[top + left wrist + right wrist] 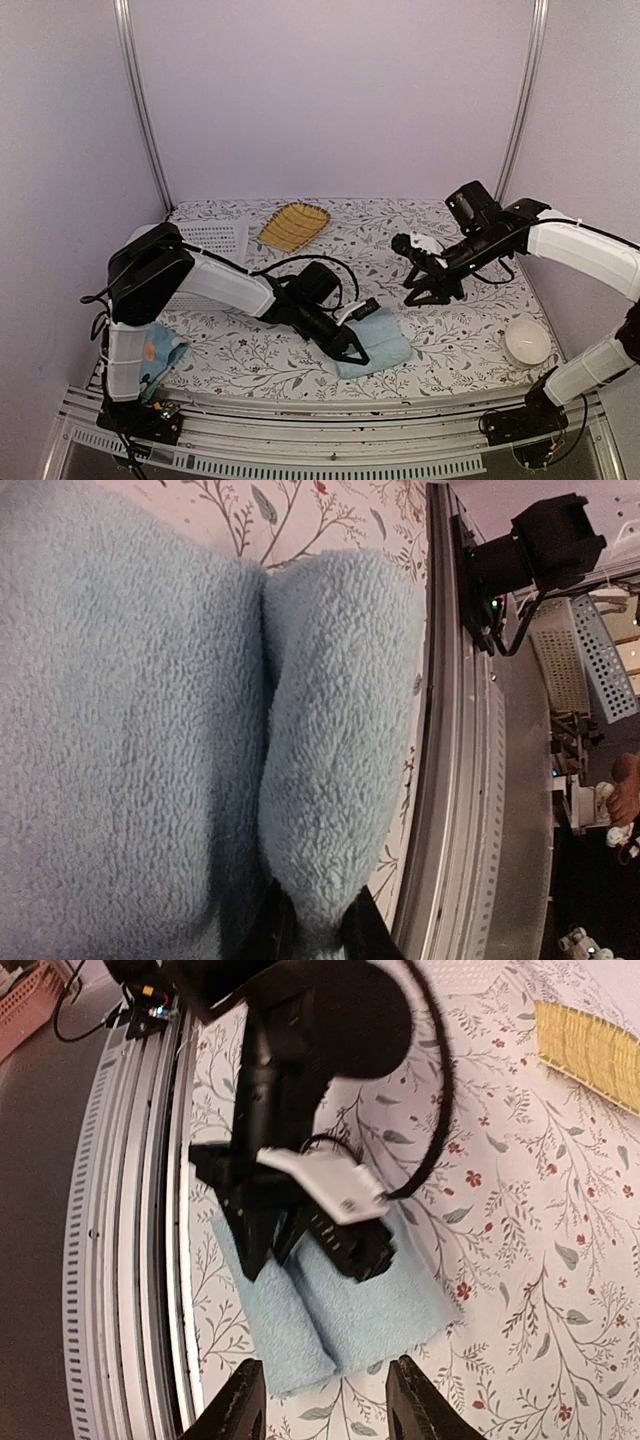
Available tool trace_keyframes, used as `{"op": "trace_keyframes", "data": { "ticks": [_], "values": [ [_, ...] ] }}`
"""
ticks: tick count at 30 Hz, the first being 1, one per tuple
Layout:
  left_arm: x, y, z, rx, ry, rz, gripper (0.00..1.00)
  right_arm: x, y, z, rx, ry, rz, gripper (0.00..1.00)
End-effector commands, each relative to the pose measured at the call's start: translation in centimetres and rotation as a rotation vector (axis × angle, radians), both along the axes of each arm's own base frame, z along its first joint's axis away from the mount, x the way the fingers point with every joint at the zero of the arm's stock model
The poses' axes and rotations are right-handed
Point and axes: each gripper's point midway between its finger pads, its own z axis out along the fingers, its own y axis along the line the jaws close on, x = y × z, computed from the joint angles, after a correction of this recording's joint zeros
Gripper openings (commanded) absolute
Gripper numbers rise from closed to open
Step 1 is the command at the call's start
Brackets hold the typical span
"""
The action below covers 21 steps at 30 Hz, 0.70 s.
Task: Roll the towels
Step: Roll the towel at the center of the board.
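The plain light-blue towel (385, 340) lies partly rolled near the table's front edge, its rolled part on the side toward that edge. My left gripper (353, 352) is shut on that rolled fold (330, 780); in the left wrist view the terry bulges out between the two black fingers (365, 932). My right gripper (420, 296) hovers apart from the towel, up and to the right of it, open with nothing in it. In the right wrist view its fingertips (243, 1390) frame the towel (350, 1325) from a distance. The printed towel (160, 350) lies crumpled by the left arm's base.
A yellow ribbed tray (293, 225) sits at the back centre, with a white perforated basket (215, 240) to its left. A white bowl (527, 342) stands at the front right. The metal table rail (470, 780) runs close beside the rolled towel.
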Motion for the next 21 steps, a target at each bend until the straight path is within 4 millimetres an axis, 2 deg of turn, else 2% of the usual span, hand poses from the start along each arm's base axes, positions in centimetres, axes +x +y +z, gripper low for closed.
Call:
{"op": "trace_keyframes", "data": {
  "ticks": [1,6,13,21],
  "values": [
    [-0.6,3.4,-5.1,0.130,0.266,0.067,0.09,-2.3,-1.1,-5.7,-0.156,-0.092,0.101,0.50],
    [-0.5,3.6,-5.8,0.165,0.288,0.056,0.10,-4.4,0.4,-8.1,-0.208,-0.194,0.203,0.55],
    [-0.4,3.7,-5.7,0.178,0.295,0.058,0.10,-4.8,2.8,-11.8,-0.298,-0.289,0.273,0.55],
    [-0.3,4.0,-6.0,0.190,0.302,0.065,0.10,-5.4,2.6,-16.6,-0.396,-0.293,0.311,0.51]
  ]
}}
